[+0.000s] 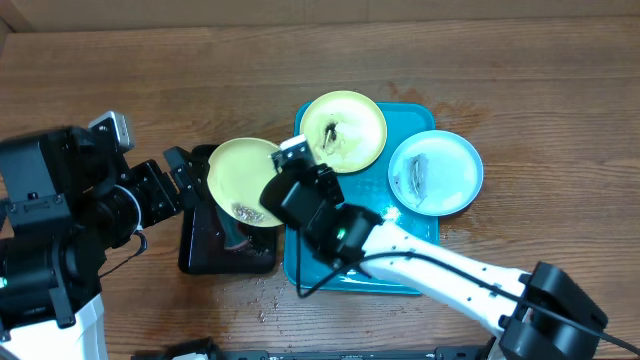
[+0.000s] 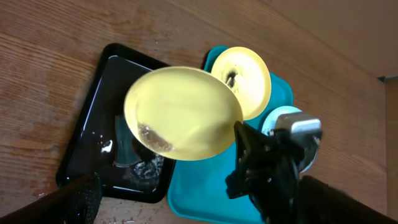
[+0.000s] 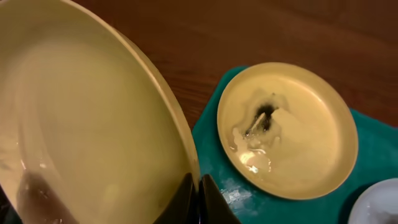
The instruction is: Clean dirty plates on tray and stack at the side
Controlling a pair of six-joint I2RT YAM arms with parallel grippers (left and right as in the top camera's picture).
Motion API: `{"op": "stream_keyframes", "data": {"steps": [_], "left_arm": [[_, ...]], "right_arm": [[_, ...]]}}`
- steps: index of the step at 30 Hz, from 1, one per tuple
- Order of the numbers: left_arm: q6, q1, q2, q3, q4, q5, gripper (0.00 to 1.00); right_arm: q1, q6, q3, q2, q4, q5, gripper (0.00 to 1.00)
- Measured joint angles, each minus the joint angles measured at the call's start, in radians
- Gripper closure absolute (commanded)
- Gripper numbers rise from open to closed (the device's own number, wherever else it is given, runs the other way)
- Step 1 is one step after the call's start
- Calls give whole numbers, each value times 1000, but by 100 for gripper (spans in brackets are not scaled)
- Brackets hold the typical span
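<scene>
Yellow-green, one plate (image 1: 245,180) is clenched by the right hand (image 3: 198,190), tilted above the black tray (image 2: 93,106). A second yellow plate (image 1: 345,130) and the blue plate (image 1: 435,172) are seen on the turquoise tray (image 2: 280,87). The left hand (image 1: 185,178) is held released nearby.

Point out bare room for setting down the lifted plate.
Bare tabletop lies open beyond the black tray and turquoise tray, and right of the blue plate. Crowded: that tray's far half holds it and a yellow plate; the right arm crosses its near half.
</scene>
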Motion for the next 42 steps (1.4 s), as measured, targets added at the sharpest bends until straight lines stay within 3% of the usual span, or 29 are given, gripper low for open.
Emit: {"op": "stream_keyframes", "data": {"steps": [8,16,42], "left_arm": [[0,0,7,0,-10,-4,0],[0,0,34,0,-10,-29,0],[0,0,107,0,-65,-35,0]], "right_arm": [[179,-157,0,-5,92,321,96],[227,-251,0,-5,99,480,96],[229,-324,0,-5,105,531,96]]}}
